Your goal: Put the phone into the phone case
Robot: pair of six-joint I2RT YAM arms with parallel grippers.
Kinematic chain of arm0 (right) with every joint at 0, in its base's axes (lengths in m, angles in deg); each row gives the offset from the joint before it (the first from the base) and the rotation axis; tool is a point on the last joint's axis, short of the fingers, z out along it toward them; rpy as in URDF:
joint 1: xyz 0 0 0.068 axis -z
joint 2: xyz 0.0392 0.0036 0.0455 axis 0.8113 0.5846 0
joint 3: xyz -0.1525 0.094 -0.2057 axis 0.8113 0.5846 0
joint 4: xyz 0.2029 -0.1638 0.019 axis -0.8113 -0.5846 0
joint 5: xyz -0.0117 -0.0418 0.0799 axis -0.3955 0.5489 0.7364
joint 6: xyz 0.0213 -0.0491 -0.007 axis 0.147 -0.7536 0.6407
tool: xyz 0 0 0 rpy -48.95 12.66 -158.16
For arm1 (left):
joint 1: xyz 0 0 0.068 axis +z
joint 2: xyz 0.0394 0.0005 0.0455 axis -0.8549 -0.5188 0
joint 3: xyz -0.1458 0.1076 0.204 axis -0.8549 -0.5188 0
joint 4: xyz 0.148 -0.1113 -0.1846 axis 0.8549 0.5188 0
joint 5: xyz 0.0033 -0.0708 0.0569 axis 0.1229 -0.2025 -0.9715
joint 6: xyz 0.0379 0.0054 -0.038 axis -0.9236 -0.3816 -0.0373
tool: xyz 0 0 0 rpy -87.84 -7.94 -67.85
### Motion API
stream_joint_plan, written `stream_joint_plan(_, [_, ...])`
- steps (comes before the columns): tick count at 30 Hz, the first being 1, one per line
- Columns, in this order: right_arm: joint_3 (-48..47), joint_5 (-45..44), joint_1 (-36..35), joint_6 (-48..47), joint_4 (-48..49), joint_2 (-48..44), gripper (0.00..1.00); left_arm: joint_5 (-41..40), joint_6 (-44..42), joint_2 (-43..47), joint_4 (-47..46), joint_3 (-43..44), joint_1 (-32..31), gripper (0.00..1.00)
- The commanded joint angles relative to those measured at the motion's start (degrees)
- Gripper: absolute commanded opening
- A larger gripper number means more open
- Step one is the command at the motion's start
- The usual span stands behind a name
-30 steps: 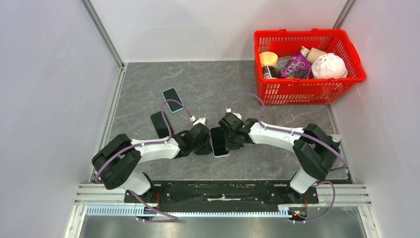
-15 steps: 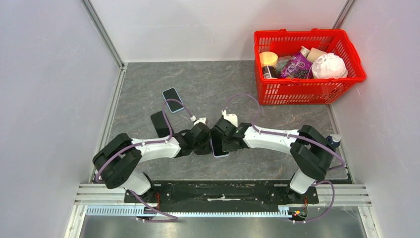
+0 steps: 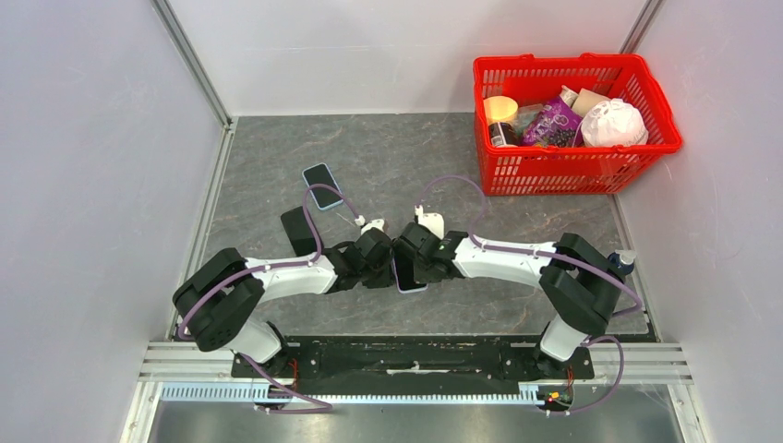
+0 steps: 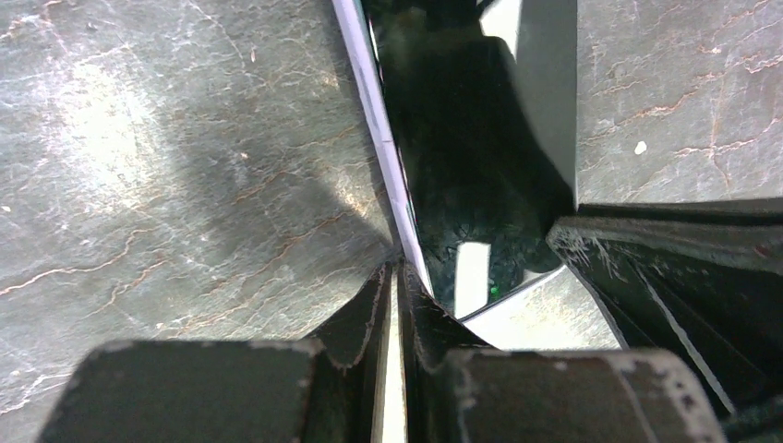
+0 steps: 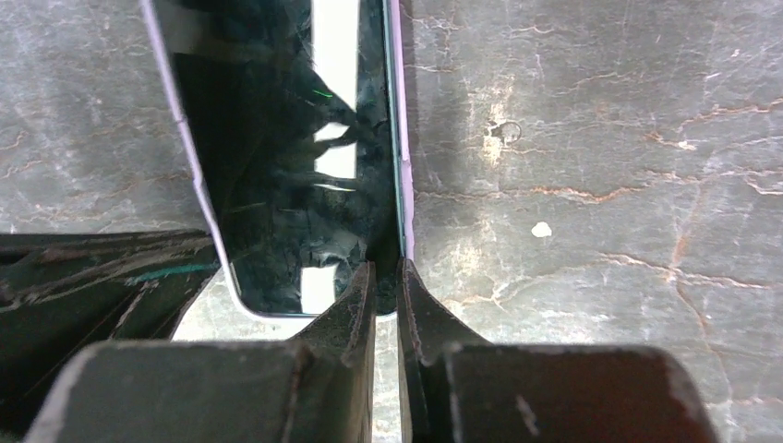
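A phone [image 3: 404, 276] with a dark screen and lilac edge sits between the two grippers at the table's near centre. My left gripper [image 3: 384, 268] is shut on its left edge; in the left wrist view the fingertips [image 4: 399, 272] pinch the thin edge of the phone [image 4: 462, 138]. My right gripper [image 3: 417, 266] is shut on its right edge; in the right wrist view the gripper [image 5: 386, 268] clasps the lilac rim of the phone [image 5: 286, 138]. A black phone case [image 3: 297, 231] lies on the table behind the left arm.
A second phone [image 3: 321, 186] with a light rim lies further back on the left, under a purple cable. A red basket [image 3: 577, 171] full of several items stands at the back right. Grey walls close in on both sides.
My right gripper has turned a little over the phone, and now covers more of it. The left gripper has stayed on the phone's left edge.
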Motion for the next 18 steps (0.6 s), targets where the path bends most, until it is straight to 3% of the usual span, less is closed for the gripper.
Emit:
stream_joint_plan(1, [13.2, 16.1, -4.1, 9.1, 17.0, 19.1, 0.00, -0.7, -0.1, -1.1, 2.8, 0.1, -0.8, 0.13])
stream_joint_plan(8, [14.2, 17.8, -6.5, 13.2, 20.9, 21.2, 0.00, -1.1, -0.4, -1.1, 3.8, 0.6, -0.8, 0.14])
stream_joint_plan(18, [8.9, 11.9, -2.9, 6.9, 9.7, 4.5, 0.02, -2.7, -0.5, 0.8, 5.9, 1.8, -0.7, 0.14])
